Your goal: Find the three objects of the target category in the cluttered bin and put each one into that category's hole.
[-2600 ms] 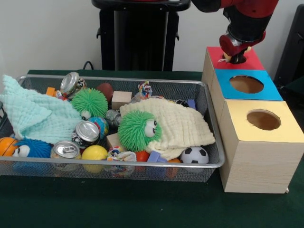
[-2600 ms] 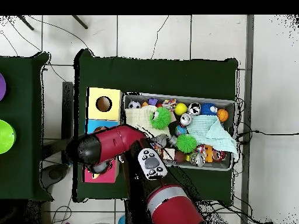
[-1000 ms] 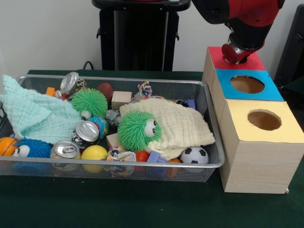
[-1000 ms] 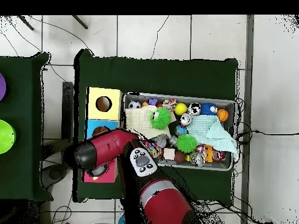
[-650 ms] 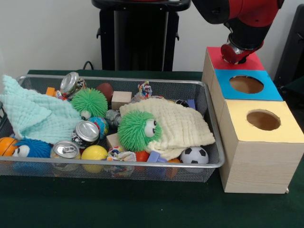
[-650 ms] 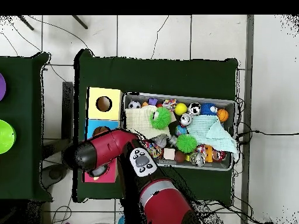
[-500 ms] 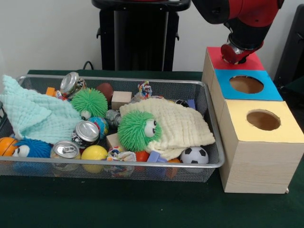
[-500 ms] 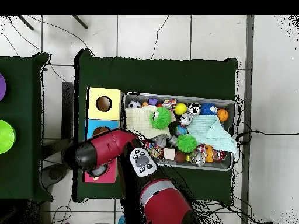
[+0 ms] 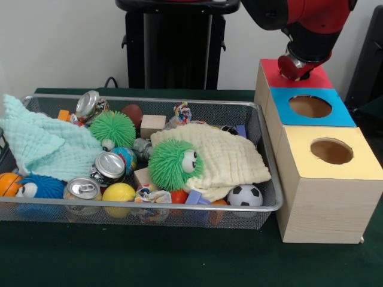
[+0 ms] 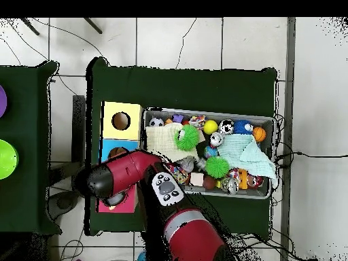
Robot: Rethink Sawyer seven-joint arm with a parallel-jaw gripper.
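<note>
Overhead, claw (image 9: 297,64) above red box (image 9: 267,70), grip state unclear; bin (image 9: 263,155) full of fuzzy toys.

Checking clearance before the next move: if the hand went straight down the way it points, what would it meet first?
Most likely the red top of the box, right under the hand; depth is unclear.

Dark green tabletop (image 9: 179,263), wire mesh bin (image 9: 263,149) full of toys, cans and cloths lying along its middle, wooden sorting box (image 9: 323,209) with red, blue and yellow hole panels just beside the bin's end, toward one side edge
</note>
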